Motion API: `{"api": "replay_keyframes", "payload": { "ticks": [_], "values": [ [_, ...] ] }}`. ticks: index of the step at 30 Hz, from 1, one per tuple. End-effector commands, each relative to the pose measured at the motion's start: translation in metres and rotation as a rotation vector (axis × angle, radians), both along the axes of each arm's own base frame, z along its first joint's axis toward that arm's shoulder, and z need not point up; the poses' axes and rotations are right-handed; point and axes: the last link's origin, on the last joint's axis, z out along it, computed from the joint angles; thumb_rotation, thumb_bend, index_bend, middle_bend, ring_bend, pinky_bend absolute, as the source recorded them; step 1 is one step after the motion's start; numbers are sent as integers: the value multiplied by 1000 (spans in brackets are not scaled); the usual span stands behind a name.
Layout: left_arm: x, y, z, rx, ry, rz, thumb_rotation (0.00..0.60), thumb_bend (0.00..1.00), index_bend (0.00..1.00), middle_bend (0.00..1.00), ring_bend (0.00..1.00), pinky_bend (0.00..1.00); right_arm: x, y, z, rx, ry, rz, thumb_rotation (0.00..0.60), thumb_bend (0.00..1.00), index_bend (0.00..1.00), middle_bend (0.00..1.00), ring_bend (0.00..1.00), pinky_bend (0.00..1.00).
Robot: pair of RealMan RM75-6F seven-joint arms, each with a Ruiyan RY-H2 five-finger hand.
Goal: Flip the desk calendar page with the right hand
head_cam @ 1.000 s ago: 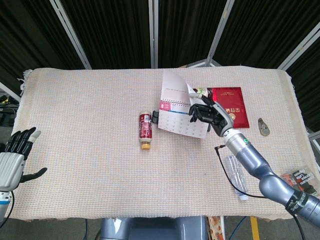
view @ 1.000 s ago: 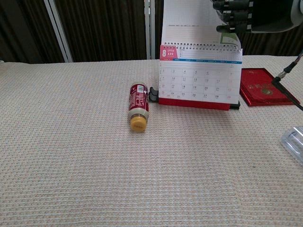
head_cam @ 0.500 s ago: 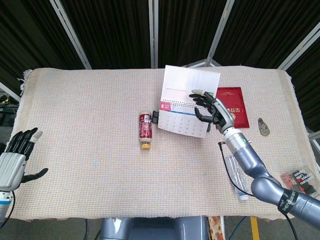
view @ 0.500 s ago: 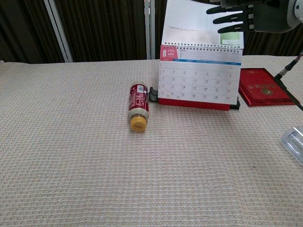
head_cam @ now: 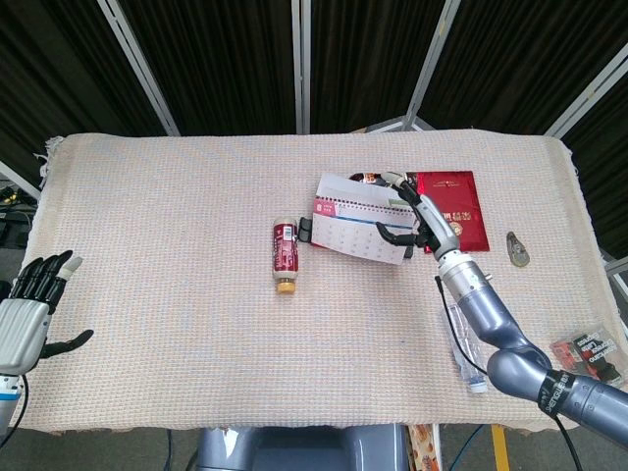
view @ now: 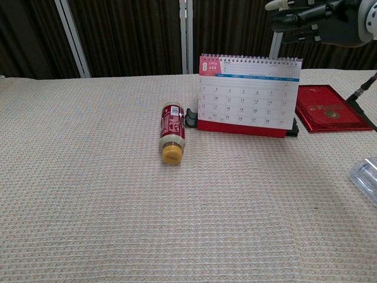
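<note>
I've got the desk calendar [view: 247, 94] standing upright on the bench [head_cam: 157, 245], a little right of centre toward the far edge, its August grid facing my chest camera. From the head view the flipped page lies over the back of the stand, sloping away behind the spiral binding.

My right robot hand [head_cam: 412, 211] hangs above the calendar's right end, fingers spread and gently curved, nothing between them. In the chest view that same robot hand [view: 312, 15] sits above the top right corner of the calendar, clear of the binding, fingertips pointing left. Whether any finger brushes the folded page behind, I can't tell from here.

My left robot hand [head_cam: 29, 314] is way off at the near left edge of the bench, fingers apart, thumb out to the side, holding nothing.

Just left of the calendar lies a small red bottle [view: 172, 134] on its side, yellow cap toward me, near the calendar's base but not touching it. A red booklet [head_cam: 453, 206] lies flat just beyond the calendar's right end. A clear plastic bottle [head_cam: 463, 345] lies near my right forearm, close to the near right edge, and a small dark object [head_cam: 517, 249] rests further right.
</note>
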Motion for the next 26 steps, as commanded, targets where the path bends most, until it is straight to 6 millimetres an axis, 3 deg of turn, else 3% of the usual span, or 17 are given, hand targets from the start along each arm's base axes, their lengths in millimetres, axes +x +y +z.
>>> {"api": "replay_keyframes", "payload": {
  "ticks": [1,8,10,15,21,26],
  "values": [
    [0,0,0,3,1,0,600,3,0,0,0,0,-8,10,4,20,52,25,600,336,122,0,0,0],
    [-6,4,-1,3,16,30,600,3,0,0,0,0,-39,44,29,-98,348,182,600,315,60,0,0,0],
    [-7,4,-3,-1,27,35,600,3,0,0,0,0,-59,58,38,-188,532,248,600,297,19,0,0,0],
    [-8,3,-7,-10,51,39,600,3,0,0,0,0,-99,88,50,-325,796,295,600,272,0,0,0,0],
    [-10,-2,-12,-17,82,45,600,3,0,0,0,0,-155,143,50,-436,1028,303,600,259,0,0,0,0],
    [-11,-3,-15,-23,95,45,600,3,0,0,0,0,-183,173,51,-529,1169,285,600,253,0,0,0,0]
  ]
}}
